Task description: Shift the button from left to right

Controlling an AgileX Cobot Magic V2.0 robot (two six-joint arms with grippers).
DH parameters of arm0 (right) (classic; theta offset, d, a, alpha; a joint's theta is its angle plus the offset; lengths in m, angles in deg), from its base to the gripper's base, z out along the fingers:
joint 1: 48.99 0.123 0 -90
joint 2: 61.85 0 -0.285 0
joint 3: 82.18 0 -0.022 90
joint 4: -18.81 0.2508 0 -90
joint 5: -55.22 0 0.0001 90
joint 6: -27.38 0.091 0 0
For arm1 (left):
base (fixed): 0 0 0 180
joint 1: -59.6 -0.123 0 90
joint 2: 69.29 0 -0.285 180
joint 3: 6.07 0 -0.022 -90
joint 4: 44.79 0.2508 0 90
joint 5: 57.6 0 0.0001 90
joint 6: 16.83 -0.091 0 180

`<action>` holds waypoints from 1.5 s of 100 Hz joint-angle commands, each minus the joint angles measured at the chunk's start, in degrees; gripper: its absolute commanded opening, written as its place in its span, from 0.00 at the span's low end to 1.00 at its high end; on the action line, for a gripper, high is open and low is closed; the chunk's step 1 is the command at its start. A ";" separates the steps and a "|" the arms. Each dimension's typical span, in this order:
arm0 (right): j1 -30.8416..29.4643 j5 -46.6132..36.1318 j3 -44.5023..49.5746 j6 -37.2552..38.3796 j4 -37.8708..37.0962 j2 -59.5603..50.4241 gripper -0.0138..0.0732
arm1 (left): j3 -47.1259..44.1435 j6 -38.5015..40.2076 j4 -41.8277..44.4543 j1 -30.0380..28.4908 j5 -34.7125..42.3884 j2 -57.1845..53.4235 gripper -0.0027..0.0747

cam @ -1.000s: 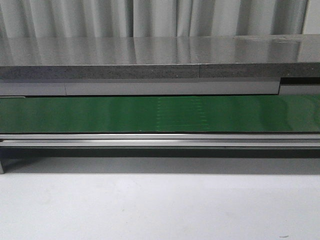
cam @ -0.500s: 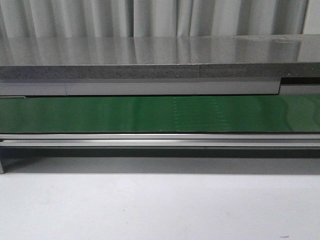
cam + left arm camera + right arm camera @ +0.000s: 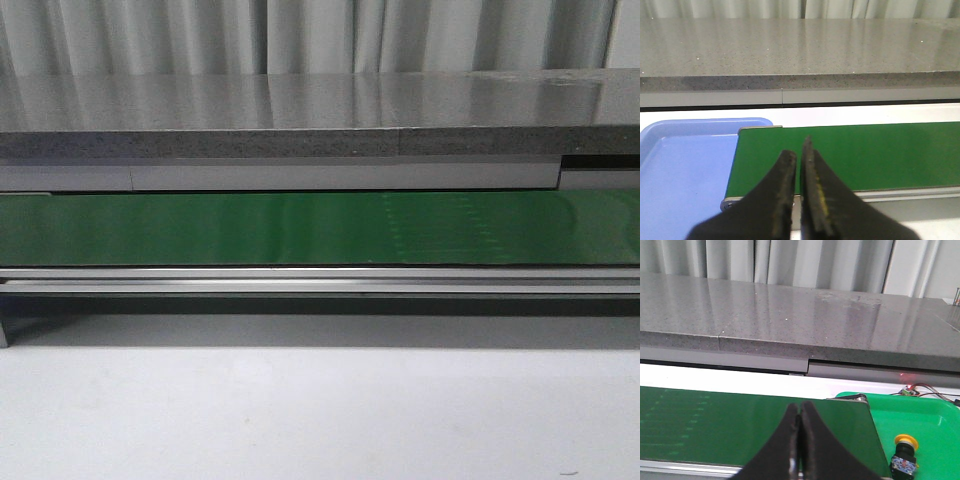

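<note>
In the green tray point(image 3: 935, 425) at the right end of the green conveyor belt point(image 3: 320, 228), the button point(image 3: 904, 455) stood with its yellow cap up and its black body under it. It sat near the tray's front corner, just past the belt's end, and nothing was touching it.

We saw our right gripper point(image 3: 799, 422) hanging over the belt beside that tray. Its two black fingers were pressed together with nothing between them. Our left gripper point(image 3: 799, 160) hung over the other end of the belt, next to a blue tray point(image 3: 685, 165). Its fingers were almost together too, with only a thin slit, and they held nothing.

The front view showed only the belt, a grey stone counter point(image 3: 320, 115) behind it and the white table point(image 3: 320, 420) in front. No arm showed there.

We thought the button already sat on the right side. What could go wrong? If our right gripper dipped toward the tray with its fingers closed, it could knock the button over. We also could not see into all of the blue tray, so another button might hide there.
</note>
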State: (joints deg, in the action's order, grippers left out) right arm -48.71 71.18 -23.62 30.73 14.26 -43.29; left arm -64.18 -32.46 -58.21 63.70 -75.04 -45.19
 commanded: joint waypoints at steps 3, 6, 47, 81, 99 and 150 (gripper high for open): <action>0.09 -4.75 -1.34 -0.02 -0.10 0.49 0.08 | 1.50 0.15 -0.76 0.42 4.84 0.53 0.04; 0.09 -4.75 -1.34 -0.02 -0.10 0.49 0.08 | 1.50 0.15 -0.76 0.42 4.84 0.53 0.04; 0.09 -4.75 -1.06 -0.02 -0.15 0.49 0.08 | 1.50 0.15 -0.76 0.42 4.84 0.53 0.04; 2.46 -9.63 7.58 0.24 -0.15 -4.32 0.08 | 1.50 0.15 -0.76 0.42 4.84 0.53 0.04; 2.41 -11.16 14.32 0.67 0.25 -10.03 0.08 | 1.50 0.15 -0.76 0.42 4.84 0.53 0.04; 2.41 -13.98 20.34 0.67 2.60 -12.27 0.08 | 1.50 0.15 -0.76 0.42 4.74 0.53 0.04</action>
State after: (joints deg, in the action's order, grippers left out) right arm -46.43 62.43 -3.35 31.41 16.75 -54.50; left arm -64.18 -32.46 -58.21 63.70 -75.04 -45.19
